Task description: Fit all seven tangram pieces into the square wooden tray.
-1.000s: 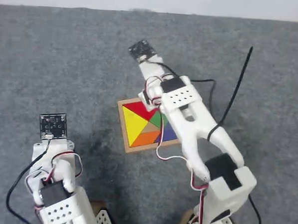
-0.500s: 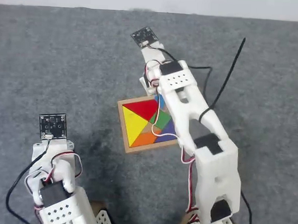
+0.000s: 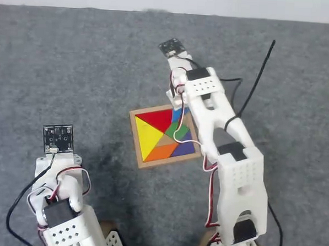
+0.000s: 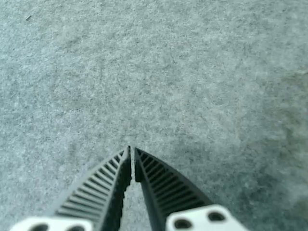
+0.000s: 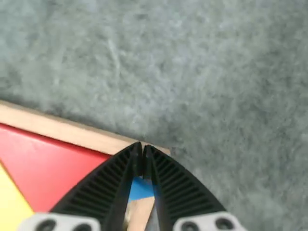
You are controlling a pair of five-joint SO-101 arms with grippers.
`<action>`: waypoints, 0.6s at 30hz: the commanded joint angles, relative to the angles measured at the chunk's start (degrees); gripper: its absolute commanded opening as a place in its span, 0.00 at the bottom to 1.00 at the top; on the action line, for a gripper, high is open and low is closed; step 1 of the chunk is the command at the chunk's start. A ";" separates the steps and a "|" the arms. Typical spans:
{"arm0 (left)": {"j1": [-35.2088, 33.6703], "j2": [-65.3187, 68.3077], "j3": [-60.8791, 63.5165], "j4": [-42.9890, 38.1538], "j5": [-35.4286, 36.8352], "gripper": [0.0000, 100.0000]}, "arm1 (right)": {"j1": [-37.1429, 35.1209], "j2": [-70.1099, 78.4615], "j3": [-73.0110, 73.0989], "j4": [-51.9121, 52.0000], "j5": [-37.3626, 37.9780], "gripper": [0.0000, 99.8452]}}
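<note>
At the centre of the grey desk (image 3: pixel 73 68), the square wooden tray (image 3: pixel 135 139) is lying flat. It is carrying the red piece (image 3: pixel 156 120), yellow piece (image 3: pixel 145 137), orange piece (image 3: pixel 162 152) and purple piece (image 3: pixel 186 150) side by side. The right jaws are hanging over the tray's far corner, closed tip to tip and gripping nothing, and a blue piece (image 5: pixel 140 188) is showing beneath them. The left jaws are hanging closed and empty above bare desk, well apart from the tray.
</note>
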 commanded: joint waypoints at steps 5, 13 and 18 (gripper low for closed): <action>0.00 -0.88 -0.48 0.18 -0.62 0.02 | -1.54 -2.42 -1.85 0.57 0.88 0.01; 0.00 -0.88 -0.48 0.18 -0.62 0.02 | -2.68 -10.59 2.29 -2.77 0.35 0.01; 0.00 -0.88 -0.48 0.18 -0.62 0.02 | -2.51 -25.98 23.65 -12.35 0.70 0.01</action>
